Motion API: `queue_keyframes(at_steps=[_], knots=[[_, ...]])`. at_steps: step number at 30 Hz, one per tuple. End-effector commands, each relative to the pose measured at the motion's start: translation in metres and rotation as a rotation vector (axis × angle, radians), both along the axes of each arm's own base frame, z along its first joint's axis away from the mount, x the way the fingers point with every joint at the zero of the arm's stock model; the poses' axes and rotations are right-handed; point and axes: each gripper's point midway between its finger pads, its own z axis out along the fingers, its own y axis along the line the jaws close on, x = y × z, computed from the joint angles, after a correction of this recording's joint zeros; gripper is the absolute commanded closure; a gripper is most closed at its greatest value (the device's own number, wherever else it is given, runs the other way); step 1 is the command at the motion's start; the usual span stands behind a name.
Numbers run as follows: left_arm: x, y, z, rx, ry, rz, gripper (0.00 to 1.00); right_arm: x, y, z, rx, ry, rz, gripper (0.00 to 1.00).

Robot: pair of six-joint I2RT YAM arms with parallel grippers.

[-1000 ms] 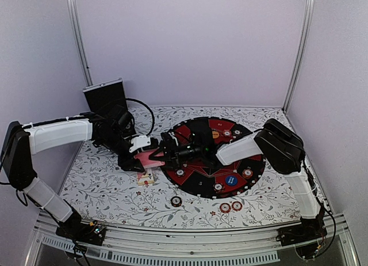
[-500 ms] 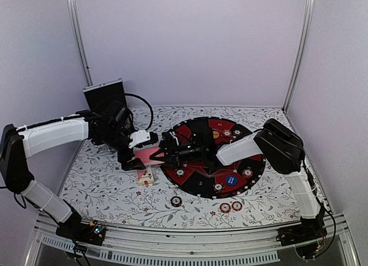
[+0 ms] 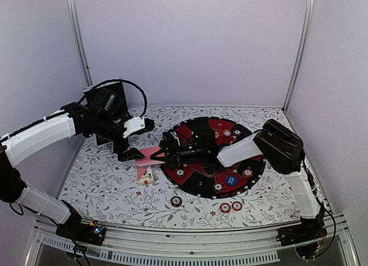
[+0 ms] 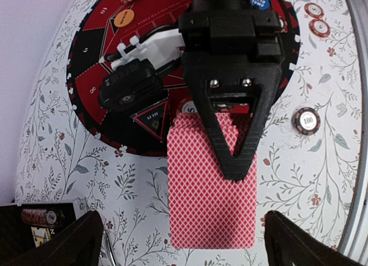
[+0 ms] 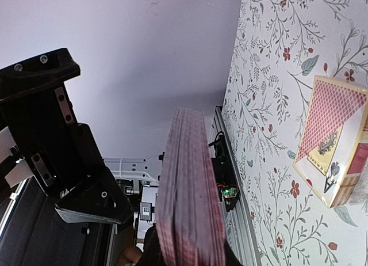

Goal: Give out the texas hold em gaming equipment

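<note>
My right gripper (image 3: 161,155) is shut on a deck of pink-backed playing cards (image 3: 150,156), held level just left of the round red-and-black mat (image 3: 201,188). In the left wrist view the deck (image 4: 201,202) lies under a black V-shaped finger (image 4: 233,145). The right wrist view has the deck edge-on (image 5: 190,185) in my right gripper (image 5: 187,257). My left gripper (image 3: 135,140) hangs open just left of the deck, apart from it (image 4: 192,249). An orange disc (image 3: 215,135) and a blue disc (image 3: 232,179) lie on the mat. Poker chips (image 3: 176,201) (image 3: 225,208) sit near the front.
A card box (image 3: 145,175) lies on the floral cloth under the deck, also in the right wrist view (image 5: 336,145). The black case (image 3: 106,96) stands at the back left behind my left arm. Several chips rest around the mat's rim (image 3: 247,173).
My left gripper has opened, let go of the deck and drawn back up. The right gripper has closed on the deck and keeps it in place.
</note>
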Motion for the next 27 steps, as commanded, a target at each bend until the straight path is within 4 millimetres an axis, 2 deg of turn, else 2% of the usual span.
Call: queue_keyframes(at_steps=[1, 4, 11, 18, 27], knots=[[-0.012, -0.007, -0.01, 0.04, 0.066, -0.046, 0.0, -0.011, 0.001, 0.031, 0.064, -0.064, 0.019, 0.95], [-0.02, -0.014, -0.017, 0.05, 0.12, -0.072, 0.0, -0.014, 0.003, 0.035, 0.067, -0.078, 0.019, 0.95], [-0.034, -0.017, -0.049, 0.121, 0.227, -0.078, 0.0, -0.016, 0.004, 0.046, 0.081, -0.1, 0.021, 0.96], [-0.013, -0.02, -0.05, 0.127, 0.143, -0.033, 0.0, -0.022, 0.004, 0.054, 0.098, -0.114, 0.036, 0.96], [-0.017, -0.022, -0.057, 0.139, 0.151, -0.085, 0.0, -0.022, 0.005, 0.051, 0.094, -0.105, 0.04, 0.97]])
